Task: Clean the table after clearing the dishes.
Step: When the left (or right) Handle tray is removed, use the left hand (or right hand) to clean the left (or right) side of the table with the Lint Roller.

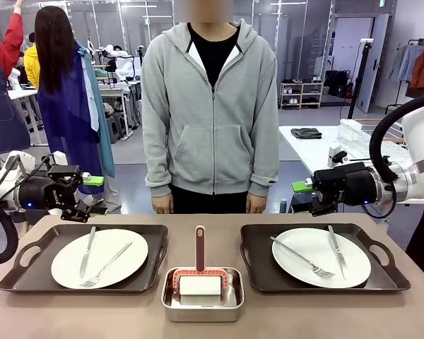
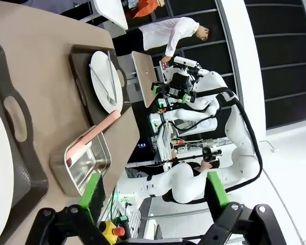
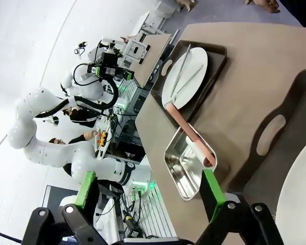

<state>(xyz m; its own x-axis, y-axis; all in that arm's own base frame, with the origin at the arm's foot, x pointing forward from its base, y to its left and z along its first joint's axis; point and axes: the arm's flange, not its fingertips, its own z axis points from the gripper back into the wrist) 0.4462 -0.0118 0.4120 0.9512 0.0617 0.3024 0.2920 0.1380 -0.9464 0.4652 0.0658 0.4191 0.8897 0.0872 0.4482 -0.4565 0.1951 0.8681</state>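
Between left tray (image 1: 157, 244), steel pan (image 1: 201, 313) and right tray (image 1: 254, 247) run narrow bare table (image 1: 28, 318) strips.

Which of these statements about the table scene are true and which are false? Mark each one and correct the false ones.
1. Each white plate lies on a dark tray. True: the left plate lies on the left tray, the right plate on the right tray.
2. The steel pan stands on the right tray. False: it stands on the table, between the two trays.
3. Both pincers are open and hold nothing. True: the left pincer and the right pincer hang above the table.
4. The left plate is bare. False: a fork and a knife lie on it.
5. A pink-handled roller lies in the steel pan. True.
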